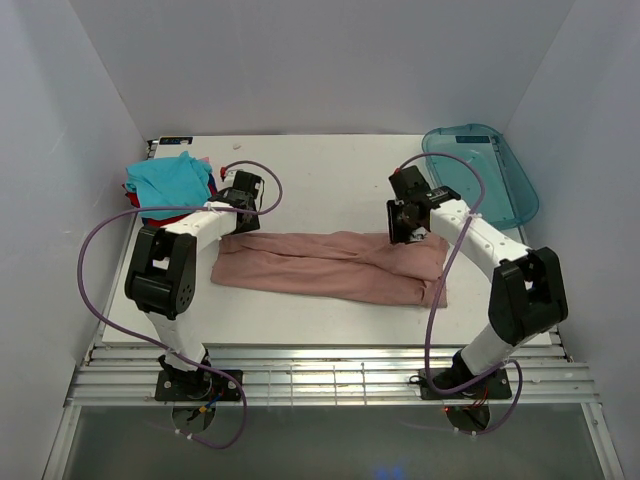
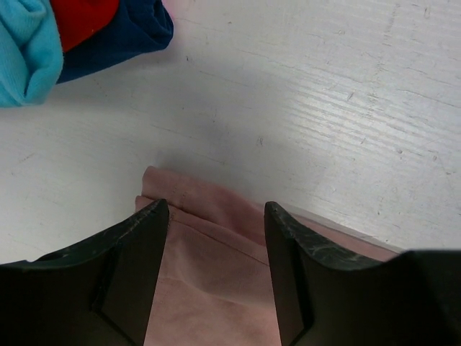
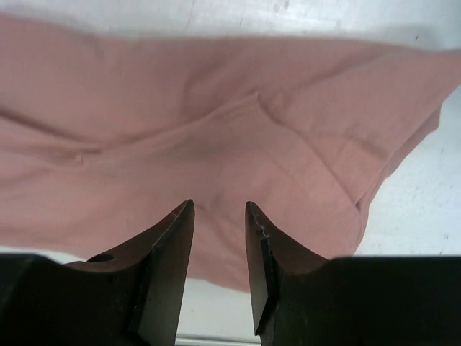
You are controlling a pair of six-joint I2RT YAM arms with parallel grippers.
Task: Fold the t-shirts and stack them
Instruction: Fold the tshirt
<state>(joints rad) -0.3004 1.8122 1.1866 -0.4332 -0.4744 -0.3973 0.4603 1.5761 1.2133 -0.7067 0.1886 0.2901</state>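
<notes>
A dusty-pink t-shirt (image 1: 330,266) lies folded into a long band across the middle of the table. My left gripper (image 1: 240,192) hovers over its left end, jaws open, with the pink cloth (image 2: 209,274) below the gap and nothing gripped. My right gripper (image 1: 405,222) hangs over the band's right end, open, with the pink cloth (image 3: 216,130) under the fingers and nothing held. A pile of folded t-shirts, teal (image 1: 168,177) on top with red (image 2: 83,18) and dark blue (image 2: 126,40) beneath, sits at the back left.
A translucent blue-green plastic tray (image 1: 485,170) lies at the back right corner. White walls close in the table on three sides. A slatted rail runs along the near edge by the arm bases.
</notes>
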